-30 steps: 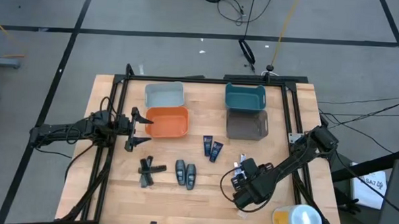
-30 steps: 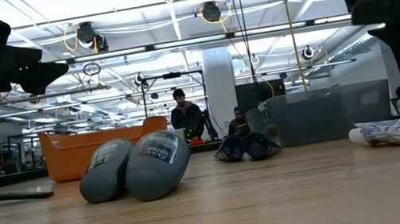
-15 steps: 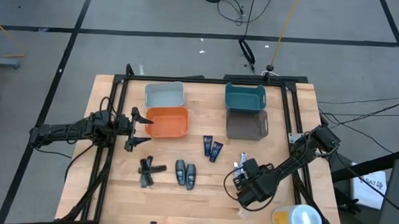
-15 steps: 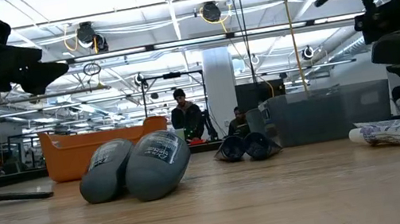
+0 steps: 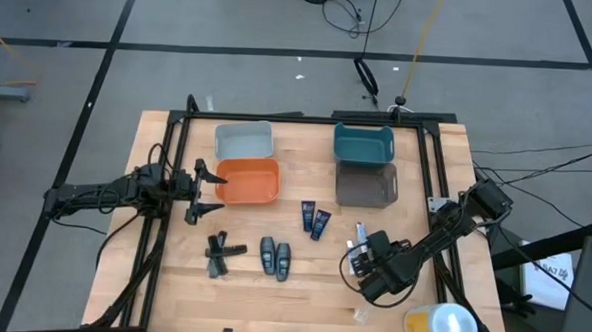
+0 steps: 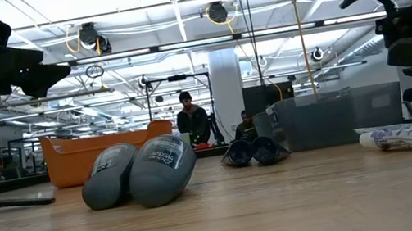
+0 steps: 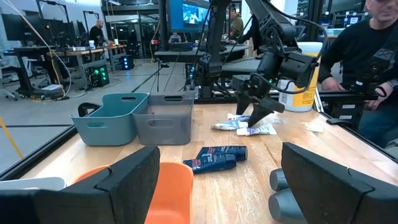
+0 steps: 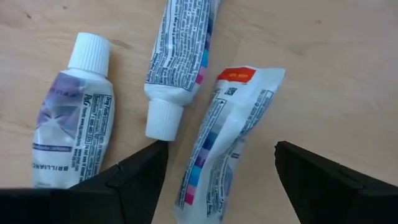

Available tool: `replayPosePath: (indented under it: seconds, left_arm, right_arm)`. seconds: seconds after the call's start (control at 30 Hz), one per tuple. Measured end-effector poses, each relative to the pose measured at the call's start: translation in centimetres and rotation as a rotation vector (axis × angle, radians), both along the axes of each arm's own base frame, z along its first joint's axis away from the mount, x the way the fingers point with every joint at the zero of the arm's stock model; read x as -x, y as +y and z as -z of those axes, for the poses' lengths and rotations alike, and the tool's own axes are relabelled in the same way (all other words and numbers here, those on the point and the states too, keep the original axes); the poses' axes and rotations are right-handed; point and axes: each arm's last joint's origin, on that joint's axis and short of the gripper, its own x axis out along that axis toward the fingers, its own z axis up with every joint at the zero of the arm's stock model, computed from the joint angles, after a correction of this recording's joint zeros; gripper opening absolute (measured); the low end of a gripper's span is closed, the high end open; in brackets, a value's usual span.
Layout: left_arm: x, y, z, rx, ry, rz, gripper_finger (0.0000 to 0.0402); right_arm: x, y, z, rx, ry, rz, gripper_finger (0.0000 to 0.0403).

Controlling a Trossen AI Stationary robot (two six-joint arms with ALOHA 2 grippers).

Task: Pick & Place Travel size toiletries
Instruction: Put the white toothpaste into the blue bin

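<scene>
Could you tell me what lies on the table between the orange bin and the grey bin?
Only bare wood: in the high view nothing sits between the orange bin and the grey bin. The dark blue tubes lie nearer the front edge, below that gap.

R gripper (image 5: 357, 257) open, hovering low over table's (image 5: 300, 296) front-right part. L gripper (image 5: 207, 190) open, idle near table's left edge.

Three white tubes (image 8: 177, 62) lie on wood — right gripper (image 8: 221, 165) spread above.
</scene>
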Motion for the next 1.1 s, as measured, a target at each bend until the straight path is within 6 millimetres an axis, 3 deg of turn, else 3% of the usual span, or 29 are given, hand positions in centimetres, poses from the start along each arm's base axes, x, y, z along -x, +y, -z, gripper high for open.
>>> replayPosePath:
  seconds: [0.2,0.7,1.1]
  left_arm:
    - [0.00,0.00,0.00,0.000,0.000,0.000,0.0329]
    - [0.00,0.00,0.00,0.000,0.000,0.000,0.0328]
    - [0.00,0.00,0.00,0.000,0.000,0.000,0.0328]
  right_arm:
    - [0.20,-0.25,0.38,0.036,-0.023,-0.013,0.0274]
    - [0.03,-0.28,0.43,0.057,-0.052,-0.019,0.0184]
    - [0.05,-0.24,0.49,0.037,-0.027,-0.038,0.0157]
